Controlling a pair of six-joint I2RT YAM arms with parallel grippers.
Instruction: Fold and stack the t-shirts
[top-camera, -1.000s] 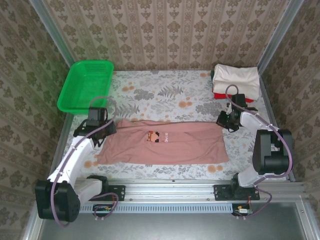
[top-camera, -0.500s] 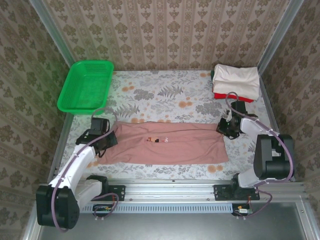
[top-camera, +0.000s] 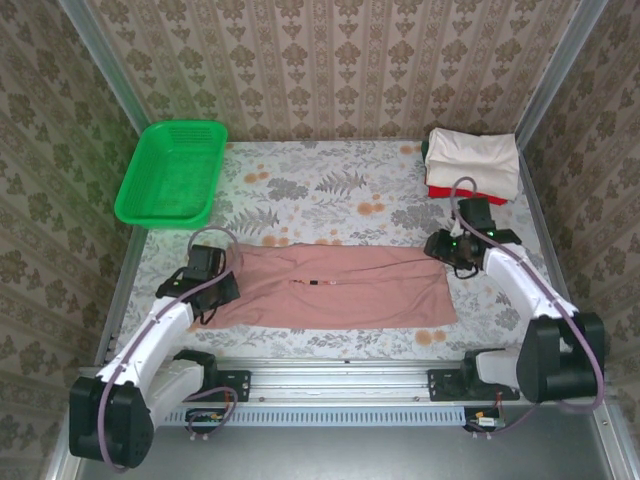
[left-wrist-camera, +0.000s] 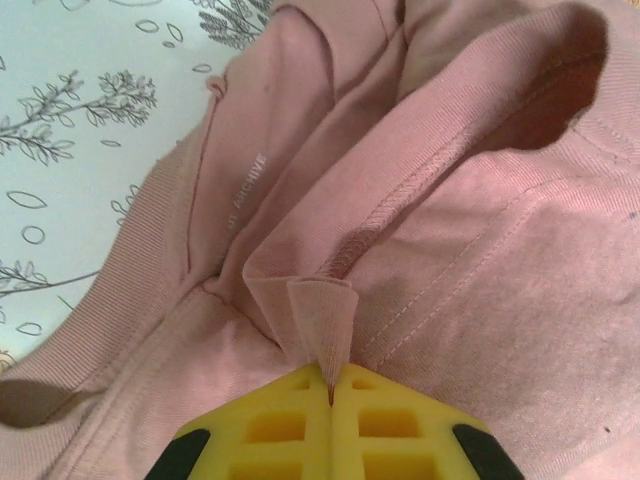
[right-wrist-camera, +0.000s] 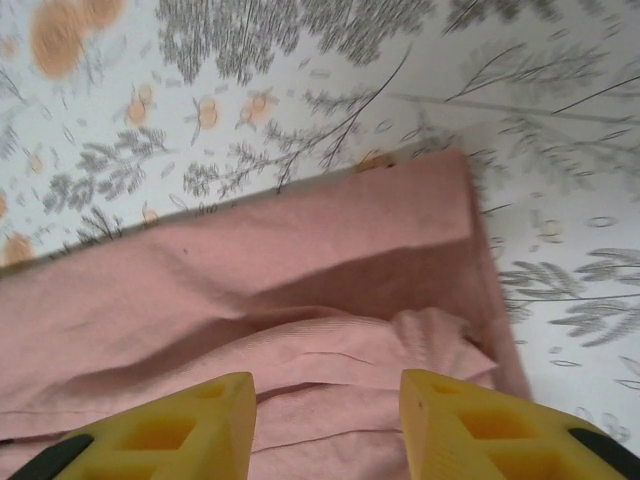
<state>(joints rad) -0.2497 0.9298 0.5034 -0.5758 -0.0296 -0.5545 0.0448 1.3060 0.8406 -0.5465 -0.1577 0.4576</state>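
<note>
Left wrist: pink t-shirt (left-wrist-camera: 480, 250) fold pinched in left claw (left-wrist-camera: 330, 395).

Floral table (top-camera: 330, 190): pink t-shirt (top-camera: 350, 290) between left claw (top-camera: 213, 290) and right claw (top-camera: 447, 250), green basket (top-camera: 170, 182) beyond the left, folded shirts (top-camera: 472, 160) beyond the right

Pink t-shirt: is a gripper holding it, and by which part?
The left gripper pinches the pink t-shirt by a small fold beside a stitched seam; the right gripper is open.
</note>
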